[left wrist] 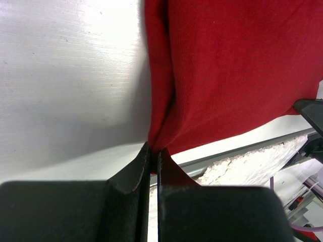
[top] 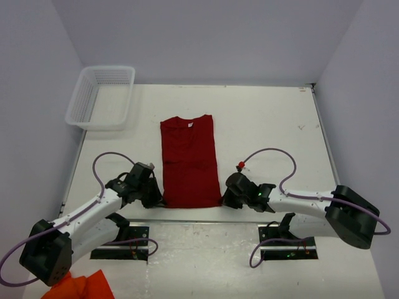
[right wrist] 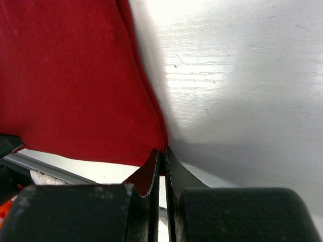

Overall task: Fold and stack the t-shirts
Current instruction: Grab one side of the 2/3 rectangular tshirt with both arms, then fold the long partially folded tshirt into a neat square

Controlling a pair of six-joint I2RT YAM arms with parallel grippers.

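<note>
A dark red t-shirt, folded lengthwise into a narrow strip, lies on the white table with its collar at the far end. My left gripper is shut on the shirt's near left corner; the left wrist view shows the fabric pinched between the fingertips. My right gripper is shut on the near right corner; the right wrist view shows the red cloth bunched at the fingertips. Both grippers sit at the table's near edge.
A white plastic basket stands at the far left corner of the table. An orange garment lies off the table at the bottom left. Cables loop above each arm. Grey walls enclose the table.
</note>
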